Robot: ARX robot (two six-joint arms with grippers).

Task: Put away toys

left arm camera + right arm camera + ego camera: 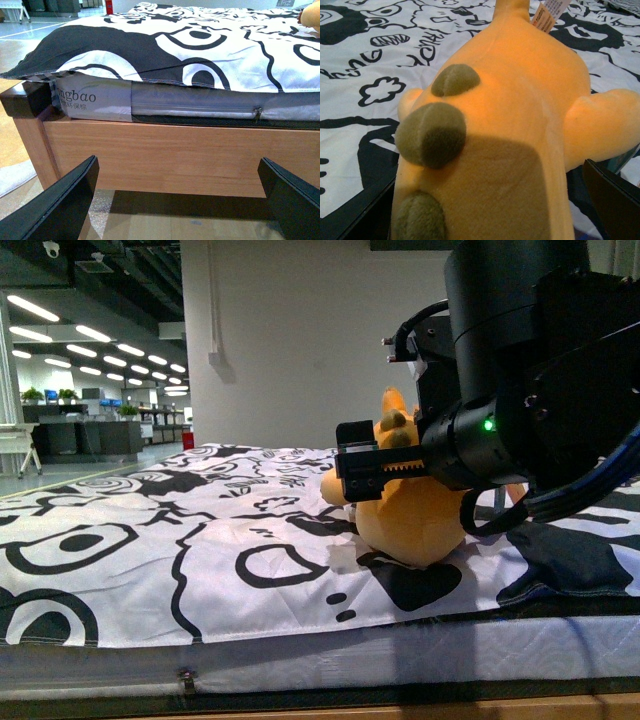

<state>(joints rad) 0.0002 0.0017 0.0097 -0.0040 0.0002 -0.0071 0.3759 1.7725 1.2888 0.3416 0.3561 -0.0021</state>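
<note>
Nearest me, the left pincer hangs low beside the bed with its two black fingers spread wide and nothing between them. It faces the wooden frame. Above the frame sits the grey mattress, with a zip pull on its side. A white sheet printed with black doodles is spread over the top and droops at the corner.

Further in, the right arm looms big and black over the bed, with a small green light glowing on it. Its pincer is down at the toy, jaws set wide, one on each side of the plush body. I cannot tell whether the jaws actually press into it.

The toy lies on the sheet, well back from the near edge of the bed and under the right arm. It is orange-yellow and rounded, with dull olive spots along its back. A stubby limb sticks out to one side, and a paper tag sits at its far end.

Past the bed stands a plain white wall. Beside the wall the room opens onto a long office with desks, plants and rows of ceiling strip lights.
</note>
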